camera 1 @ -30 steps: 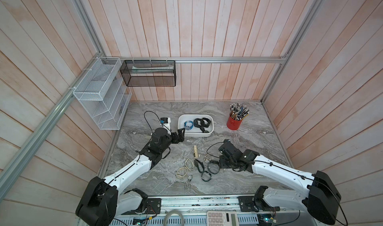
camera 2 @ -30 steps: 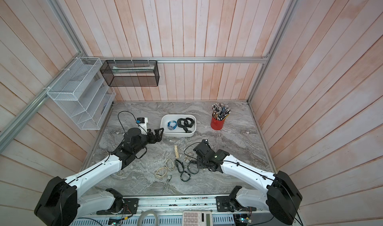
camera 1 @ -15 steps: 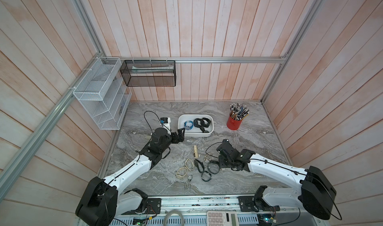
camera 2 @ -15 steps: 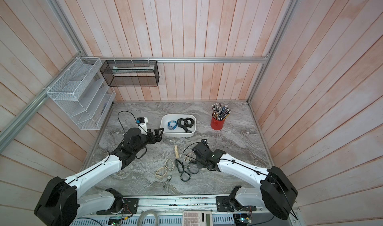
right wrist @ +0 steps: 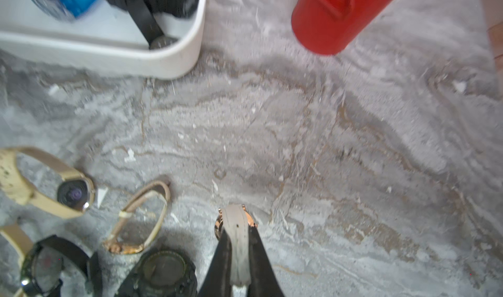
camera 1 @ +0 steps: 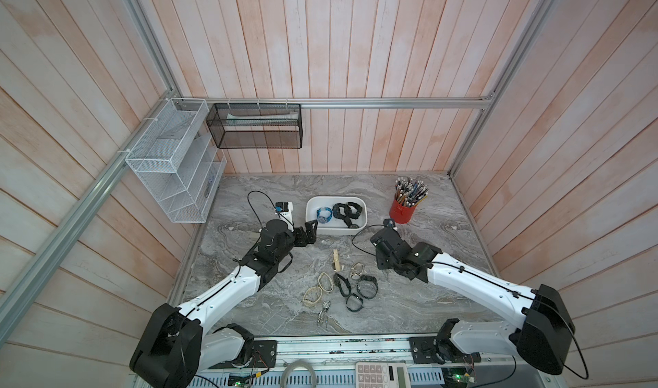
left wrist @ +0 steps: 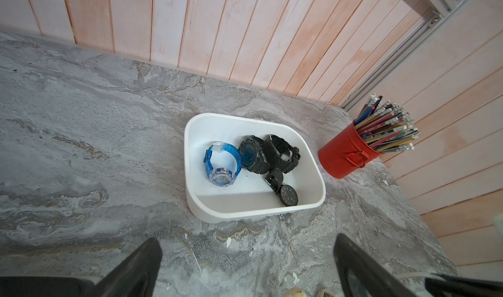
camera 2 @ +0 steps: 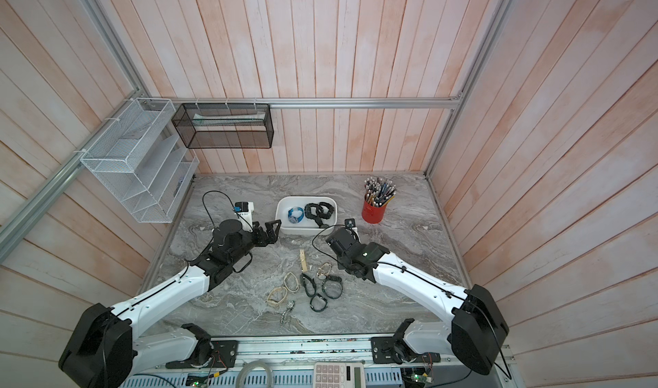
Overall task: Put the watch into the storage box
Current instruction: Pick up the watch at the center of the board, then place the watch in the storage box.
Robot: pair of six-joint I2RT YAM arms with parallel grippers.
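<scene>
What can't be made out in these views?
- Held watch: right wrist view shows strap and case edge only; the shut right gripper covers the rest, dial unseen.
- Same watch, both top views: covered by the right arm.
- Storage box: blurred, cut by the frame edge, right wrist view.
- Left gripper: left wrist view, fingers cut by the frame edge.

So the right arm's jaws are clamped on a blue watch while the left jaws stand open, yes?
Not blue: the right wrist view shows the right jaws clamped on a grey-strapped watch. The left jaws do stand open.
</scene>
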